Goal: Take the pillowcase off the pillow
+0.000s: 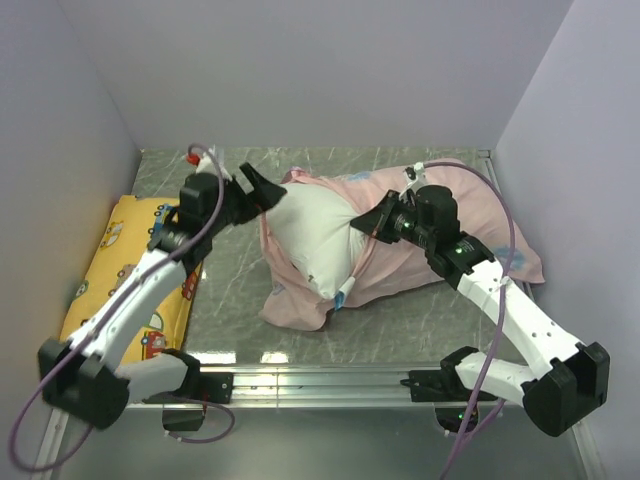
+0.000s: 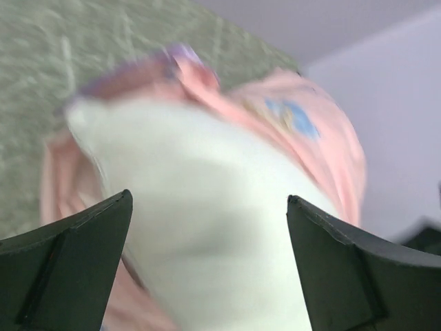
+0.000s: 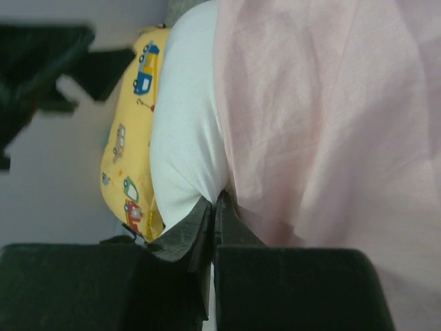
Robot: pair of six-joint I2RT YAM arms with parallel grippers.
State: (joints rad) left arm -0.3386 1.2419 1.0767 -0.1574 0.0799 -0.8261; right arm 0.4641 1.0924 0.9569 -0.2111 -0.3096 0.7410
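The white pillow (image 1: 310,230) lies mid-table, its left half bare and its right half inside the pale pink pillowcase (image 1: 400,268), which is bunched around it and spreads to the right. My left gripper (image 1: 268,192) is open at the pillow's bare far-left end; in the left wrist view the pillow (image 2: 193,158) fills the wide gap of that gripper (image 2: 210,200), with the pillowcase (image 2: 296,117) behind. My right gripper (image 1: 378,222) is shut on the pillow's white cloth, beside the pillowcase's open edge. The right wrist view shows that gripper (image 3: 217,198) pinched where the pillow (image 3: 186,124) meets the pillowcase (image 3: 331,124).
A yellow cushion (image 1: 125,260) printed with vehicles lies along the left wall, under my left arm, and appears beyond the pillow as the cushion (image 3: 127,152) in the right wrist view. Grey walls close in the marble-patterned table (image 1: 230,290) on three sides. A metal rail (image 1: 320,380) runs along the near edge.
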